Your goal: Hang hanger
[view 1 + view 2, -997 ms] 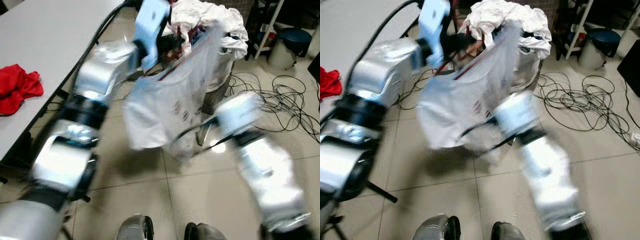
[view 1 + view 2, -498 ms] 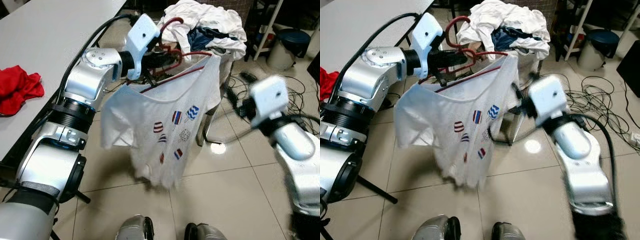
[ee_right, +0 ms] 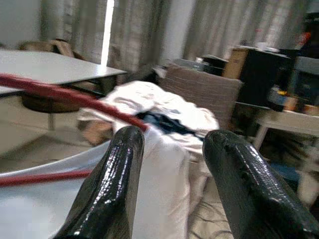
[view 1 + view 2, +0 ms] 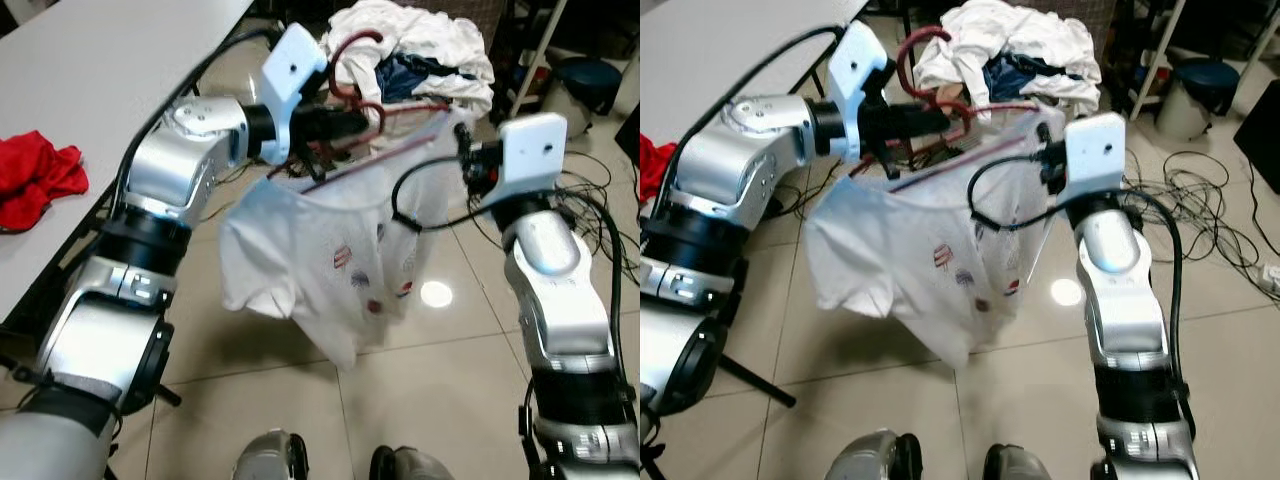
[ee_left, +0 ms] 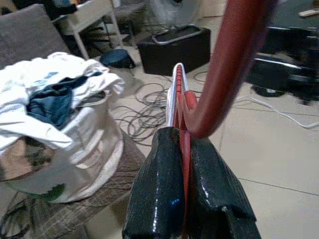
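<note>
Where cables (image 4: 590,215) sprawl, glossy floor tiles (image 4: 440,390) gleam.

Left arm raised and reaching forward, left gripper (image 5: 182,149) pinched tight, fingers pressed together. Right arm bent upward, right gripper (image 3: 172,137) held at chest height with fingers spread apart.

The shirt (image 4: 330,250) covers only the ends of the hanger (image 4: 400,108) and is blurred. The right gripper (image 4: 1048,160) is in front of the cloth.
</note>
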